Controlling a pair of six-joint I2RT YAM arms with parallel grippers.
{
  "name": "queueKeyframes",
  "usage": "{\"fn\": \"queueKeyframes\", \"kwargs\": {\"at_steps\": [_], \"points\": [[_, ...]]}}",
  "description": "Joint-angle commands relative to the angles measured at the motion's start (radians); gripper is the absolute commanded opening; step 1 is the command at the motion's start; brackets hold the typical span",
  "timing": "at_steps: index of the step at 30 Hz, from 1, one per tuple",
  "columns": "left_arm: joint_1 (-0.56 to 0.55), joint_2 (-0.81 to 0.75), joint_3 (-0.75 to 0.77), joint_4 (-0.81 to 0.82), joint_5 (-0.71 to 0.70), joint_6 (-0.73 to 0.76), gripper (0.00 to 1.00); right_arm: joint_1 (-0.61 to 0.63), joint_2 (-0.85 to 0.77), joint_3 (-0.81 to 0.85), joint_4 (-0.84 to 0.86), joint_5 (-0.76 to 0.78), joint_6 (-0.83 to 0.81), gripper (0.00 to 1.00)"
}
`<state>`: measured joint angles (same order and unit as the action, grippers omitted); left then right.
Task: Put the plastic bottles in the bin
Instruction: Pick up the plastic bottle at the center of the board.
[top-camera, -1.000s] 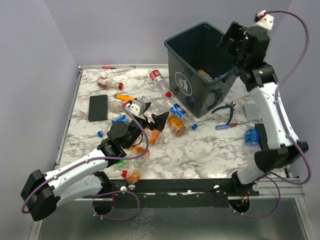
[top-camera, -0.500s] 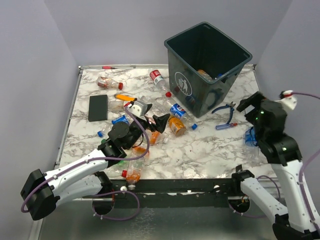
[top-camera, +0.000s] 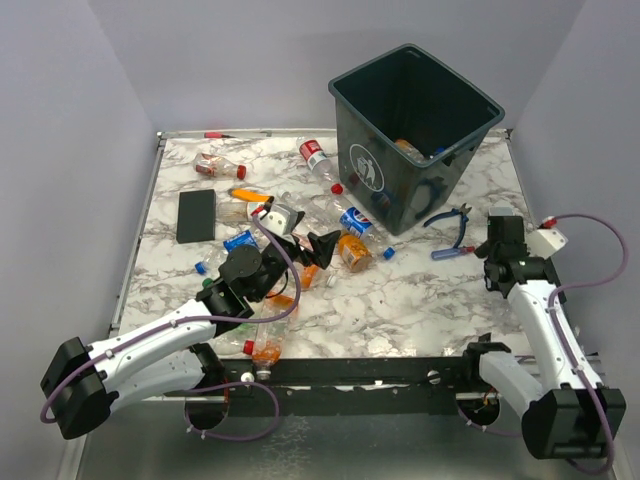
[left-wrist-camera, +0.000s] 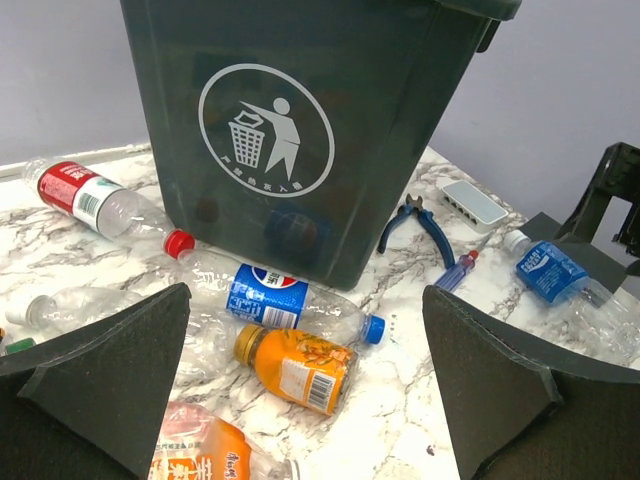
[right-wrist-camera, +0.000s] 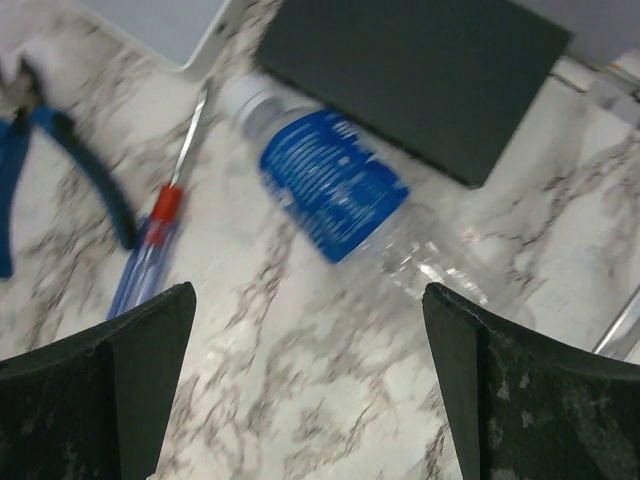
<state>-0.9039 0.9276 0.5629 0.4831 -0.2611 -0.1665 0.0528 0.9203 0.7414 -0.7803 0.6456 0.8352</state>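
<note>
Top view: the right gripper (top-camera: 497, 240) hides whatever lies below its jaws; the left gripper (top-camera: 310, 245) hangs short of the bin (top-camera: 400, 195). Left wrist: jaws wide apart, empty, an orange bottle (left-wrist-camera: 295, 365) between them. Right wrist, blurred: jaws wide apart, empty, a blue-labelled bottle (right-wrist-camera: 335, 185) between them, its clear end indistinct.

We see the dark bin (top-camera: 372, 190) standing at the back right of the marble table (top-camera: 420, 310), its white logo turned towards the arms. Plastic bottles lie scattered to its left, among them a red-labelled bottle (top-camera: 318, 160), a blue-labelled bottle (top-camera: 358, 222) and an orange bottle (top-camera: 352, 250). The left gripper (top-camera: 312, 247) hovers just beside the orange bottle, jaws spread. The right gripper (top-camera: 497, 265) points down near the table's right edge, close to the blue pliers (top-camera: 455, 222). A black pad (top-camera: 196, 215) lies on the left.
</note>
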Motion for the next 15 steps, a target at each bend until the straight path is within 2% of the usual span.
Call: {"fn": "queueKeyframes", "kwargs": {"at_steps": [1, 6, 15], "points": [[-0.003, -0.001, 0.034, -0.006, -0.022, -0.008, 0.99, -0.157, 0.021, -0.034, 0.1, 0.026, -0.062, 0.99], [-0.003, 0.002, 0.037, -0.006, -0.004, -0.018, 0.99, -0.275, 0.103, -0.054, 0.195, -0.07, -0.159, 1.0], [-0.003, -0.008, 0.038, -0.006, 0.01, -0.022, 0.99, -0.279, 0.256, -0.066, 0.302, -0.19, -0.19, 0.99]]}}
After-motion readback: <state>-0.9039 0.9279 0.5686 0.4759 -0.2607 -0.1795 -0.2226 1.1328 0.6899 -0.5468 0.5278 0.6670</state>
